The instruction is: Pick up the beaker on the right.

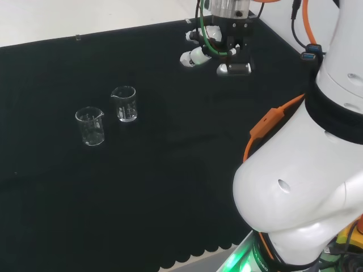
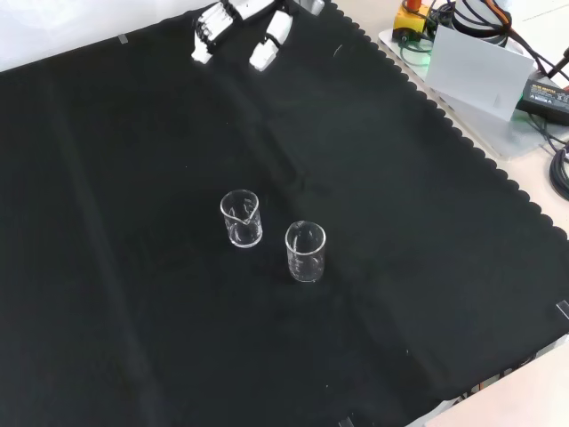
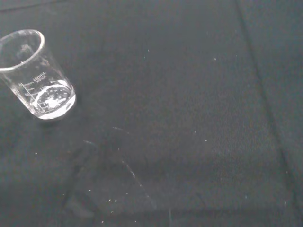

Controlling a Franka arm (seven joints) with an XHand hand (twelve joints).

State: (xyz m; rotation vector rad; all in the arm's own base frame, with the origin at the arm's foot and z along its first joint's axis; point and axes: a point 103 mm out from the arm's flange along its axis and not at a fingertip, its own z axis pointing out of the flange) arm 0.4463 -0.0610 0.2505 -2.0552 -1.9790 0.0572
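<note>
Two clear glass beakers stand upright on the black cloth, both empty as far as I can see. In the head view one beaker (image 1: 90, 126) is to the left and the other beaker (image 1: 125, 103) a little right and farther back. In the front view they are the right-hand beaker (image 2: 305, 252) and the left-hand beaker (image 2: 241, 218). The hand (image 1: 218, 48) hovers well away from them, at the far edge of the cloth in the head view, at the top edge in the front view (image 2: 236, 27). Its fingers are straight and hold nothing. One beaker (image 3: 35, 75) appears in the wrist view.
The arm's big white links (image 1: 306, 170) stand at the right of the head view. In the front view a grey box (image 2: 480, 76) and cables lie beyond the cloth's scalloped edge at the top right. Black cloth (image 2: 133, 311) spreads all around the beakers.
</note>
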